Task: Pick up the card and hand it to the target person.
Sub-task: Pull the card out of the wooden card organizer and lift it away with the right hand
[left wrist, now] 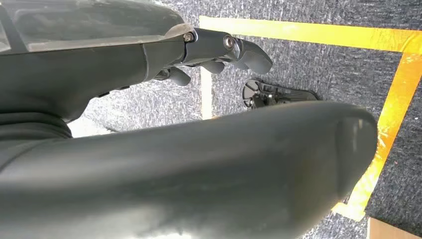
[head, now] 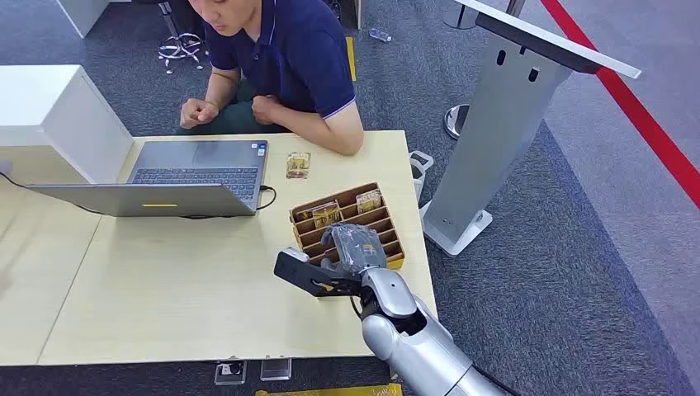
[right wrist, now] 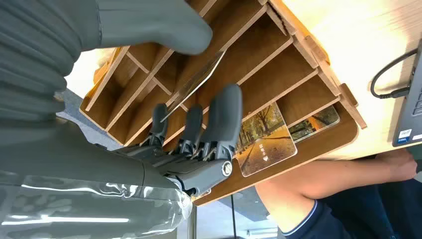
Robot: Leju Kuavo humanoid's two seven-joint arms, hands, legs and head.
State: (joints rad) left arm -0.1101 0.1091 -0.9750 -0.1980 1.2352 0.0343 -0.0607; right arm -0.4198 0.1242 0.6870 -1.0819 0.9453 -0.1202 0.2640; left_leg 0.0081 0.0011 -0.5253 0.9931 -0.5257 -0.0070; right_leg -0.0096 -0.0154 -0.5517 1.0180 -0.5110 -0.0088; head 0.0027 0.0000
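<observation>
Right hand (right wrist: 199,144) is open around a card (right wrist: 196,82) edge-on in the rack (head: 388,235), thumb apart from fingers; person (head: 289,58) at 11 o'clock, left hand (left wrist: 219,50) holding nothing.

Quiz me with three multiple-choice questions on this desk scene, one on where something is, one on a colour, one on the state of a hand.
1. Where does the loose card on the pale wooden table lie?
A. beside the open grey laptop
B. on the floor
C. under the laptop

2. What colour is the seated person's polo shirt?
A. red
B. navy
C. white

3. What is the right hand doing?
A. hanging by the floor
B. standing open around a card in the brown wooden slotted card holder
C. resting on the laptop

A: the card sits right of the laptop.
B: the shirt is dark blue.
B: the thumb and fingers stand apart around the card.
</observation>
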